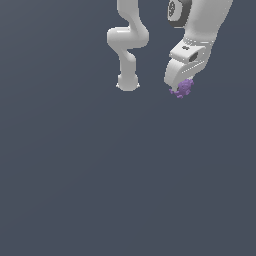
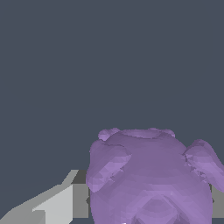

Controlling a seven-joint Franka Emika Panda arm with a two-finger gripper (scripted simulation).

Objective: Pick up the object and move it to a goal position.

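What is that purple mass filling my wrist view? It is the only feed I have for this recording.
Observer: It is the purple lump, which in the exterior view is much smaller than the white tool.
Operator: Is it held?
Observer: It sits at the tool's tip, apparently between the fingers; I cannot see any surface under it there.
Operator: Where is the arm's base?
Observer: The base stands to the exterior view's left of the tool, at about the same height in the picture.

No text, label, brand, number or sign can be read in either view; all the surfaces that show are plain.
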